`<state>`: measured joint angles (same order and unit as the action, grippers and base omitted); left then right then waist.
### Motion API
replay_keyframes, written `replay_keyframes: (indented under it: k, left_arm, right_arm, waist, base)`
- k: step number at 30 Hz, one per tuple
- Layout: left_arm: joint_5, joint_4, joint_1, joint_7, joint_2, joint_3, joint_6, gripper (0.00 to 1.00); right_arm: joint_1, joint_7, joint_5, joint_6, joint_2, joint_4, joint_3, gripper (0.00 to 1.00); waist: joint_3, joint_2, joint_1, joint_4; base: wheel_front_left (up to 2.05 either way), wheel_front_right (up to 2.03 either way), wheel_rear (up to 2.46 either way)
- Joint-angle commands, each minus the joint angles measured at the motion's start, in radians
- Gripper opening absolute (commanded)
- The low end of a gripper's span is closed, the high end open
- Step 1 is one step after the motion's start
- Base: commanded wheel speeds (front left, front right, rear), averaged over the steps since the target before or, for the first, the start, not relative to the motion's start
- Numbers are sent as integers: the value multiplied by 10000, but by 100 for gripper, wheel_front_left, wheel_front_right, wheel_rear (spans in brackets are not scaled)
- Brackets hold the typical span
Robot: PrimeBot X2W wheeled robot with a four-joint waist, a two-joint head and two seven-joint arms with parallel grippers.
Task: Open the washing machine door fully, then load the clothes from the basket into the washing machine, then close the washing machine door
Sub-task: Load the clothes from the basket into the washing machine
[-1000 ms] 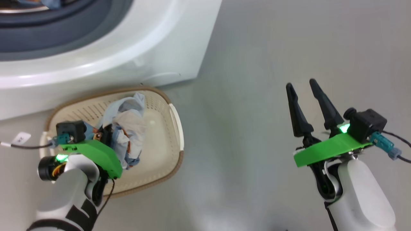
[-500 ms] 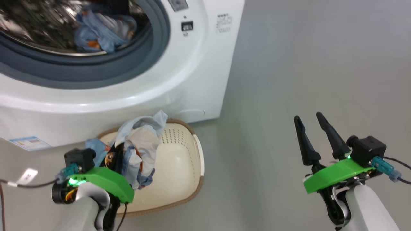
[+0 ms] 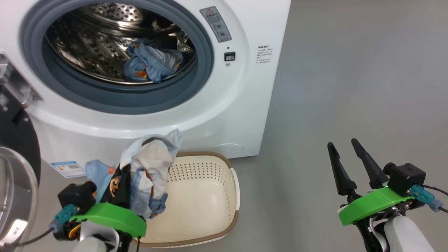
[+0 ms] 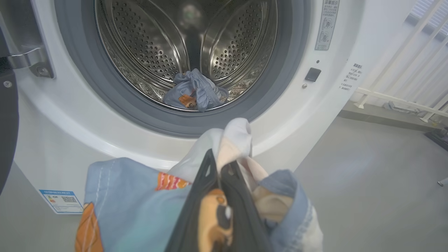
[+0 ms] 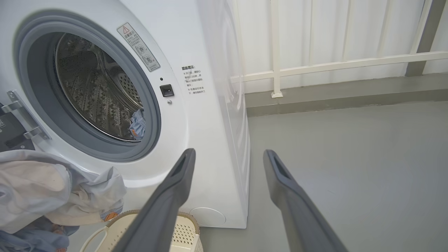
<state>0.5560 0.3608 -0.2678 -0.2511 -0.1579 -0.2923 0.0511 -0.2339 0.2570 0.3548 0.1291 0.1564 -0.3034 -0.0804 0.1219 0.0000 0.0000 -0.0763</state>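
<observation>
Above the left end of the basket [image 3: 235, 190], just in front of the white lower panel of the washing machine [image 3: 241, 91], a bundle of clothes [image 3: 150, 168] is held up by the left gripper [image 4: 218, 164], whose jaws are clamped on the fabric. The bundle's long axis runs roughly upright, with its crumpled top raised toward the drum opening and its loose ends hanging toward the basket. The left fingers are pointed at the drum [image 4: 157, 45], where another garment [image 3: 151, 64] lies at the bottom. The right gripper [image 3: 342, 143] is held well apart over the floor [image 3: 350, 70], jaws spread with nothing between them and fingers pointed forward. The held cloth is light blue with orange prints and off-white parts. The door [image 3: 19, 147] is swung open at the left.
</observation>
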Motion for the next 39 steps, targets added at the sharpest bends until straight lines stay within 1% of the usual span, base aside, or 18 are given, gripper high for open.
replay_keyframes:
  k: [1,8,15,21,29,32,36,37,39]
  left_arm:
    - [-145,-434,-46,-106,-157,453,-74,0]
    - [-405,-1131,527,-106,58,938,-192,0]
    - [-612,-1462,696,-106,241,1279,-230,0]
    - [-717,-1533,472,-106,323,1445,-122,0]
    - [-877,-1420,-954,-107,412,1657,2,0]
    - [-941,-1004,-1791,-107,383,1787,26,0]
    - [-970,-64,-3079,-107,269,1906,197,0]
    - [-970,-64,-3079,-107,269,1906,197,0]
    - [-1027,556,-3777,-107,190,1908,250,0]
  right_arm:
    - [71,48,57,16,85,266,-166,100]
    - [143,48,101,16,101,252,-211,100]
    - [137,48,136,16,133,216,-308,100]
    - [119,48,157,16,160,218,-340,100]
    - [-59,48,136,16,140,315,-471,100]
    - [-180,48,132,16,107,349,-527,100]
    - [-408,48,114,16,19,441,-566,100]
    - [-408,48,114,16,19,441,-566,100]
    - [-519,48,99,16,-39,469,-576,100]
  waist:
    - [-148,0,0,122]
    - [-446,0,0,104]
    - [-515,0,0,93]
    - [-450,0,0,65]
    - [-4,0,0,-79]
    - [322,0,0,-218]
    - [899,0,0,-502]
    - [899,0,0,-502]
    - [1232,0,0,-662]
  base:
    - [0,0,0]
    - [0,0,0]
    - [0,0,0]
    - [0,0,0]
    - [0,0,0]
    - [0,0,0]
    - [0,0,0]
    - [0,0,0]
    - [0,0,0]
